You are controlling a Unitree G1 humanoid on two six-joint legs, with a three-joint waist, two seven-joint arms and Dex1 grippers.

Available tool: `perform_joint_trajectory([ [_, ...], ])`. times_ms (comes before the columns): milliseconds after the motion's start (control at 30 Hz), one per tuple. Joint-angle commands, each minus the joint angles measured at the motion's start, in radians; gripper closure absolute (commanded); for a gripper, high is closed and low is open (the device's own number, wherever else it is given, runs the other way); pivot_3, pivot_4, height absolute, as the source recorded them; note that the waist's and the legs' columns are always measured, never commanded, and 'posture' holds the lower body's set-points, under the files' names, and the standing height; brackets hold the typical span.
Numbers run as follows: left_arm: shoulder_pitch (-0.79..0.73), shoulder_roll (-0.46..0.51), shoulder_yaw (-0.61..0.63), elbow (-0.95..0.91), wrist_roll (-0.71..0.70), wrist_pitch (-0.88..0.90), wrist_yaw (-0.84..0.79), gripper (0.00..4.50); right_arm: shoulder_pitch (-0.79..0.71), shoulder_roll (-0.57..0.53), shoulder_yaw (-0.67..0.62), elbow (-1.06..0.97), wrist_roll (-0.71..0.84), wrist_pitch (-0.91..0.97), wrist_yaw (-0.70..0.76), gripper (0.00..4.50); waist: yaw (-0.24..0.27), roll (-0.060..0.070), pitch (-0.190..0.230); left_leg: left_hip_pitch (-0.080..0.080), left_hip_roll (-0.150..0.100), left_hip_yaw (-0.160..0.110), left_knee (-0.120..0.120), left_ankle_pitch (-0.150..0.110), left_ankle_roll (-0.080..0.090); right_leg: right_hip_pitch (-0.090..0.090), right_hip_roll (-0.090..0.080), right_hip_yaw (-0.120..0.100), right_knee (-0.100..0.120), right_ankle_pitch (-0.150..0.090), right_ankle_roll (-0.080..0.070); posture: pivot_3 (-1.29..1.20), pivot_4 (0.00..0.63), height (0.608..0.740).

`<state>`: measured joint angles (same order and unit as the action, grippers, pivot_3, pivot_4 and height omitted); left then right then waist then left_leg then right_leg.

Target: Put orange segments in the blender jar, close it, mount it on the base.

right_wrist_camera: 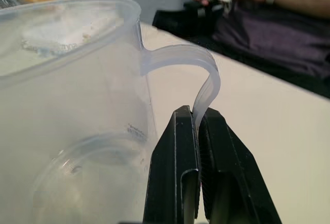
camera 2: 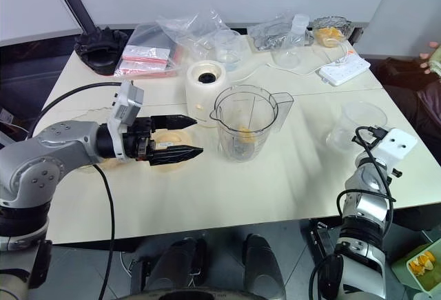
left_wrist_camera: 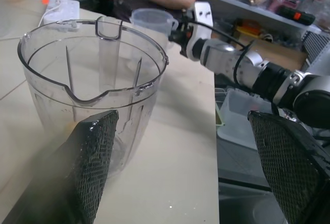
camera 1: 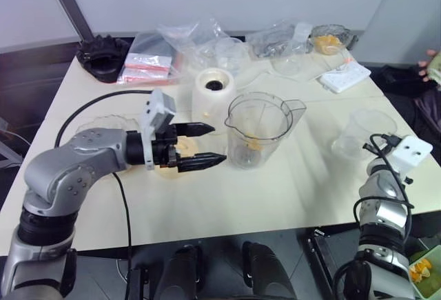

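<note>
While the left claw gapes beside one blender jar, the right claw pinches one smaller cup's handle; one base stands on the tabletop.

The blender jar is clear, glossy plastic; the base is smooth cream plastic. The table looks matt, the left gripper's fingers rough, mesh-textured black.

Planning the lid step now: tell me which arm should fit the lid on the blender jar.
Left, probably. The left gripper hangs open over the peach lid beside the blender jar; the right gripper is shut on the smaller cup's handle.
</note>
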<state>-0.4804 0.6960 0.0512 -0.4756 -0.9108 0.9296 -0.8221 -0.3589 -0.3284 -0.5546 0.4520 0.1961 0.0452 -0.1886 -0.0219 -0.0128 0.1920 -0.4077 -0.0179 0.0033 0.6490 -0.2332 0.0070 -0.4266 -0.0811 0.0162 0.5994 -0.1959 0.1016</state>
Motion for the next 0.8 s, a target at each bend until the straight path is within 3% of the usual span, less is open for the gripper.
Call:
perform_joint_trajectory([
  [33,0.007,0.008,0.026,-0.038,-0.025,0.000,0.013,0.31,-0.015,0.005,-0.004,0.009,0.016,-0.044,-0.008,4.43,0.000,0.000,0.000,0.000,0.000,0.000,0.000,0.000,0.000,0.000,0.000,0.000,0.000,0.000,0.000,0.00,0.150,0.740],
  [400,0.010,0.006,0.019,-0.043,-0.027,-0.008,0.032,0.31,0.000,0.000,0.004,0.094,0.019,-0.065,-0.016,4.43,0.000,-0.001,0.000,0.000,0.000,0.000,0.000,0.000,0.000,0.001,0.000,0.000,0.000,0.000,0.000,0.00,0.150,0.740],
  [533,0.009,0.007,0.017,-0.043,-0.026,-0.010,0.029,0.31,0.018,-0.007,0.011,0.100,0.012,-0.065,-0.017,3.08,0.001,-0.001,0.000,0.000,0.000,0.000,0.001,0.000,0.000,0.001,0.000,0.000,0.000,0.000,0.000,0.00,0.150,0.740],
  [700,0.002,0.009,0.011,-0.030,-0.017,-0.014,0.019,0.31,0.058,-0.005,0.024,0.065,0.009,-0.061,-0.022,0.38,-0.002,-0.001,0.000,0.000,0.000,0.000,0.001,0.000,0.000,0.001,0.000,0.000,0.000,0.000,0.000,0.00,0.150,0.740],
  [800,0.001,0.007,0.009,-0.023,-0.012,-0.017,0.016,0.31,0.092,0.013,0.027,0.006,0.026,-0.052,-0.009,0.38,-0.002,-0.001,0.000,0.001,0.000,0.000,0.000,0.000,0.000,0.001,0.000,0.000,0.000,0.000,0.000,0.00,0.150,0.740],
])
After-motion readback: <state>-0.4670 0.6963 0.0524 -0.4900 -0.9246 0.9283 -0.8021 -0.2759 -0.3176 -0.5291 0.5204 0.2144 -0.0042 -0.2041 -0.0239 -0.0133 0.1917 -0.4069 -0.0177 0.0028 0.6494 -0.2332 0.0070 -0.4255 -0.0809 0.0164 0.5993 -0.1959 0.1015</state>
